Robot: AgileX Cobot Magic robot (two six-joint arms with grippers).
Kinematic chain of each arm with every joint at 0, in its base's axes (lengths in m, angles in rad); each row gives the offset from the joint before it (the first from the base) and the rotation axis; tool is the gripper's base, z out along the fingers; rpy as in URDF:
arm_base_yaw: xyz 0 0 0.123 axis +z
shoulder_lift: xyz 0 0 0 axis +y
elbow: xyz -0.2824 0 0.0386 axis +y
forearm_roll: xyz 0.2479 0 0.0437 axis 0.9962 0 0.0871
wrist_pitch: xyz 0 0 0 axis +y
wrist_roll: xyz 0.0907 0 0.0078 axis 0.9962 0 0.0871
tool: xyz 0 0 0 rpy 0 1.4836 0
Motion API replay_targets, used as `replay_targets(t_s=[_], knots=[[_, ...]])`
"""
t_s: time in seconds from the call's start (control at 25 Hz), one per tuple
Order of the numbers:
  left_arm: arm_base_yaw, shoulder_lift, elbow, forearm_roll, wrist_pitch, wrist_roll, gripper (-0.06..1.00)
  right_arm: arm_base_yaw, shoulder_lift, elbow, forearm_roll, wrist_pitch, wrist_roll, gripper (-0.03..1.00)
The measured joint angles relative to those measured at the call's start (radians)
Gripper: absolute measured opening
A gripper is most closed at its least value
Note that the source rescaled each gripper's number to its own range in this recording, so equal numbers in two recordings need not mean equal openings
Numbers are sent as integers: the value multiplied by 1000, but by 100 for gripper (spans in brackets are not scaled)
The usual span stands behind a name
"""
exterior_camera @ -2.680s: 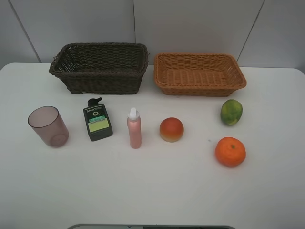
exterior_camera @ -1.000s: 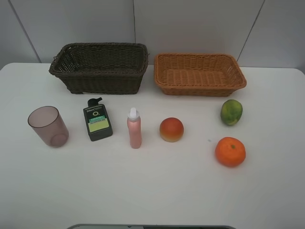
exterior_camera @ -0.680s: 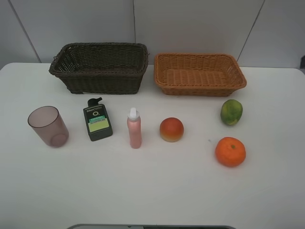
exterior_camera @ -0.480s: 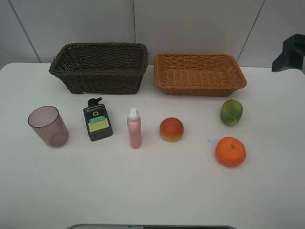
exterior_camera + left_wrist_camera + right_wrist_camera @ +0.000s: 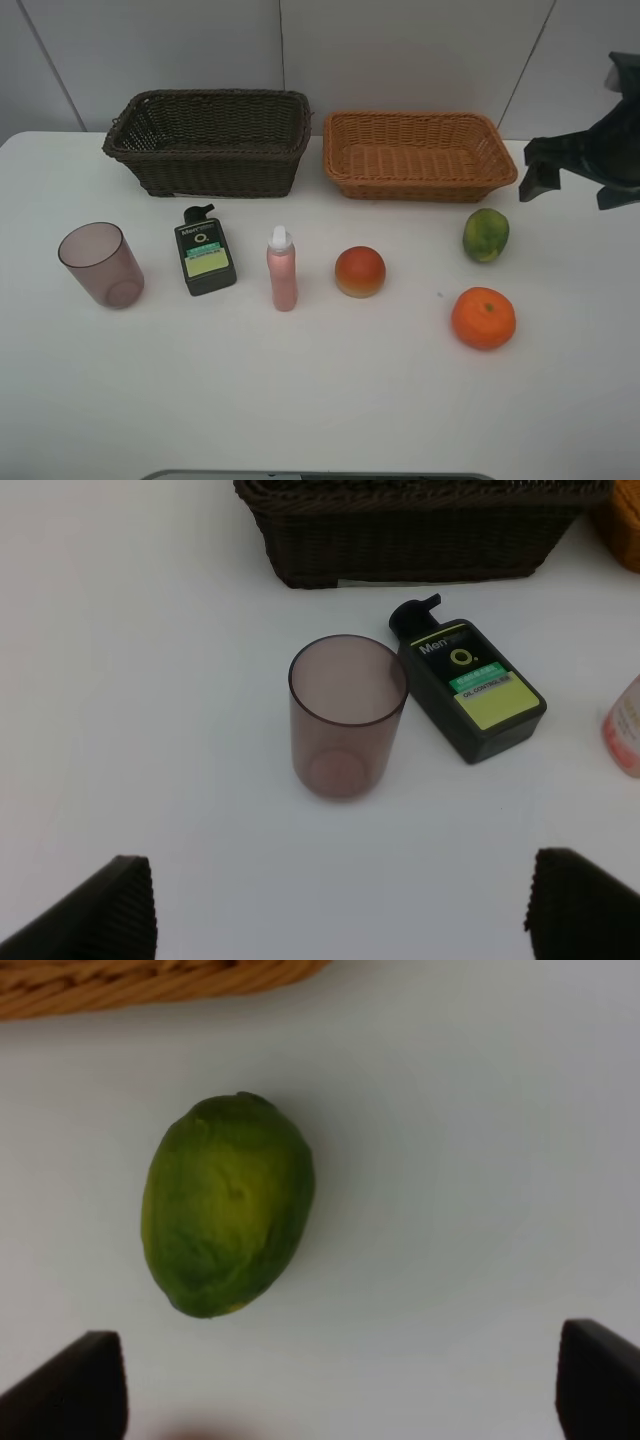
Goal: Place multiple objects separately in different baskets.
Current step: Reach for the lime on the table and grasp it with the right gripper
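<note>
Rt arm has swung in from the right since a moment ago; rt pincer point(image 5: 330, 1388) gapes wide, empty, near green fruit point(image 5: 228, 1218), lying on tabletop point(image 5: 320, 400) just in front of tan basket point(image 5: 420, 186); advise: centre, drop straight, close across its narrow width.

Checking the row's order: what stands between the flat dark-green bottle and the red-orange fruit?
Only the pink bottle, upright, apart from the dark-green bottle and the red-orange fruit; the exterior high view shows it.
</note>
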Motion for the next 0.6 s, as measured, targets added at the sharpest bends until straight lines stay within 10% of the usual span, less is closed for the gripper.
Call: replay_targets(t_s=[0.6], knots=[[0,0,0,0,0,0,96,54,162,0,29,-254,0,92]])
